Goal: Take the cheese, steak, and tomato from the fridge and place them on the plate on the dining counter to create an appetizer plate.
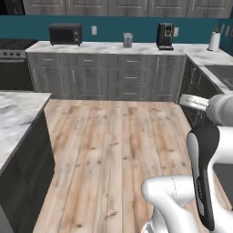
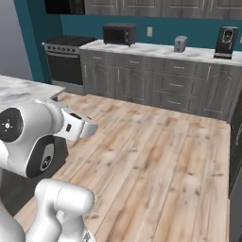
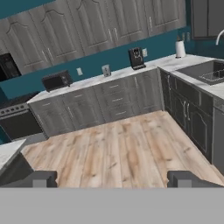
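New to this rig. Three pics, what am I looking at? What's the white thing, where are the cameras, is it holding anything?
The white thing is a robot arm on a base that drives around a simulated kitchen. Two pictures come from cameras on that base, behind the arm to its left and right, so both look over it at the same wood floor.

The third comes from a camera on the hand, looking along the gripper. The two dark stubs at the bottom are its fingertips, standing wide apart with nothing between them, so it is open and holds nothing.

On the back counter stand a black microwave, a small grey toaster, a black coffee machine and a paper towel roll. A stove sits left of it, a sink on the right.
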Available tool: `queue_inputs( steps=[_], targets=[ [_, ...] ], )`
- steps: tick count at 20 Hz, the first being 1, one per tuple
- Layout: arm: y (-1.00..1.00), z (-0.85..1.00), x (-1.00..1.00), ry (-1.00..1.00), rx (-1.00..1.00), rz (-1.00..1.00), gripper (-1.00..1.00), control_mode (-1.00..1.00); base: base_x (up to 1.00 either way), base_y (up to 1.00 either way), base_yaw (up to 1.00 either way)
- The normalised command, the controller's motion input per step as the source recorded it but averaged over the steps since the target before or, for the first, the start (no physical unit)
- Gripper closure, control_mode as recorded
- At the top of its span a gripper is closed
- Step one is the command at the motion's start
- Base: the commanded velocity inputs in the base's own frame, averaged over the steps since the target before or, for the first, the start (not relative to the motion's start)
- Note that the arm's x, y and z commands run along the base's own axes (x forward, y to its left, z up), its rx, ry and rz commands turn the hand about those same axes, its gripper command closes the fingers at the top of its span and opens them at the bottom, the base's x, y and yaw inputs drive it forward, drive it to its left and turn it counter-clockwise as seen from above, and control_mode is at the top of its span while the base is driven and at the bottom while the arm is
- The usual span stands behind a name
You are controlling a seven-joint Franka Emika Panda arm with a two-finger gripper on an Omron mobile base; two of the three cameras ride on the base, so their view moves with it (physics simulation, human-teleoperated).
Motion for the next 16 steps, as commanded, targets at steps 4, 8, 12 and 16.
queue_inputs(
  steps=[4, 8, 12, 16],
  targets=[
    [0.00, 0.00, 0.00, 0.00, 0.00, 0.00, -1.00, 1.00, 1.00, -0.32, 0.09],
    [0.00, 0.00, 0.00, 0.00, 0.00, 0.00, -1.00, 1.00, 1.00, -0.37, 0.22],
    [0.00, 0.00, 0.00, 0.00, 0.00, 0.00, -1.00, 1.00, 1.00, -0.46, 0.38],
    [0.00, 0.00, 0.00, 0.00, 0.00, 0.00, -1.00, 1.00, 1.00, -0.65, 0.46]
  ],
)
